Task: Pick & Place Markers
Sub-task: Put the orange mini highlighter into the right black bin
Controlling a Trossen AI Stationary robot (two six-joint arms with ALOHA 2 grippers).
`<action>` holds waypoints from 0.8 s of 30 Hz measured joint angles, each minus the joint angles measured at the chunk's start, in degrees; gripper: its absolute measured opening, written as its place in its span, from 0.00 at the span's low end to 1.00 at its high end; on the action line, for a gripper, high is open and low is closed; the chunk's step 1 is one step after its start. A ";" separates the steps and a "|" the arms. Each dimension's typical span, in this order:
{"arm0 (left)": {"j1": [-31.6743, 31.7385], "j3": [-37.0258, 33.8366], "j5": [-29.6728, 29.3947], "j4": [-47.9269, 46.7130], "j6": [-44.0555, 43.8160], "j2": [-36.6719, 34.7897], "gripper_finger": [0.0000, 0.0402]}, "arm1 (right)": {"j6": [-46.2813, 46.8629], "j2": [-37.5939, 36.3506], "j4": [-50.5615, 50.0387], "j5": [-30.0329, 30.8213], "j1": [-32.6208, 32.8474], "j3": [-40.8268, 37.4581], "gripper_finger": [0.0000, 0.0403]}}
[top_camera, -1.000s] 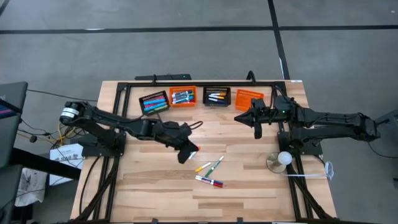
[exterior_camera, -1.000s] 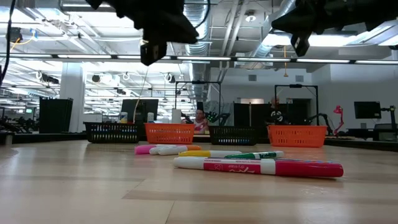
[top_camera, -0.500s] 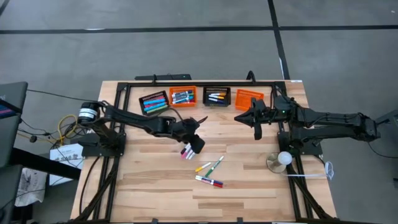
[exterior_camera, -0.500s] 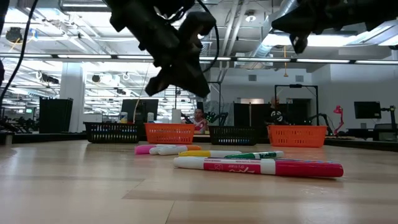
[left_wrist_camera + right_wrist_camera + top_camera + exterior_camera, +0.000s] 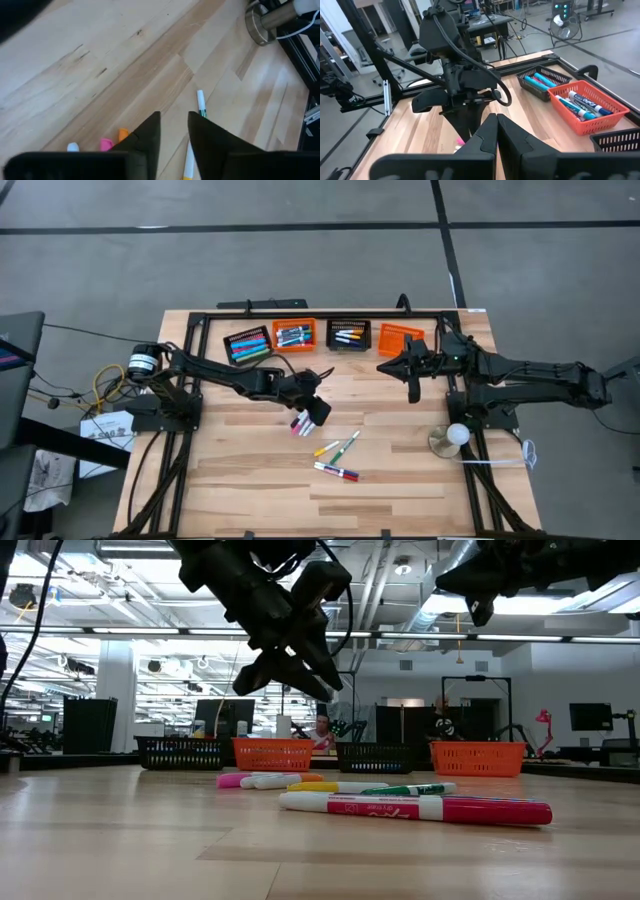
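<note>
Several loose markers lie flat on the wooden table near its middle: a pink and a white one (image 5: 300,424), a yellow and a green one (image 5: 337,447), and a red-and-white one (image 5: 337,472), nearest in the low view (image 5: 415,808). More markers lie in three of the baskets (image 5: 294,336) at the far edge; the right orange one is empty. My left gripper (image 5: 316,412) hangs tilted in the air (image 5: 292,665) just beyond the pink and white markers, narrowly open and empty (image 5: 174,122). My right gripper (image 5: 412,372) waits in the air near the right orange basket (image 5: 402,338), shut (image 5: 493,121).
Two black and two orange mesh baskets stand in a row at the far edge (image 5: 273,753). A black frame rail (image 5: 300,313) runs behind them. A round metal stand with a white ball (image 5: 452,438) sits near the table's right edge. Bare wood lies toward the near edge.
My left gripper has moved from above the pink and white markers a little toward the table's far right and has tipped from pointing down to a slant, uncovering those markers in the high view. The markers have stayed where they lay.
</note>
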 joint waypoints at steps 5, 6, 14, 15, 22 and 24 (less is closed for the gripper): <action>-0.01 0.00 0.03 0.24 0.00 0.00 0.43 | 0.00 0.00 -0.02 0.00 0.00 0.00 0.00; -0.15 0.00 0.33 0.27 -0.01 0.00 0.47 | 0.00 0.00 -0.02 -0.02 0.02 0.00 0.00; -3.41 -0.02 4.59 1.55 1.32 0.00 0.66 | -0.02 0.00 -0.93 -0.02 0.00 0.00 0.00; -3.81 -0.02 4.61 1.57 1.68 0.00 0.67 | -0.01 0.00 -0.94 -0.01 0.00 0.00 0.00; -5.15 -0.04 4.52 2.00 2.12 -0.02 0.67 | -0.02 0.00 -0.94 -0.02 0.00 0.00 0.00; -4.62 -0.10 4.56 2.06 2.12 -0.42 0.67 | -0.02 0.00 -0.94 -0.02 0.00 0.00 0.00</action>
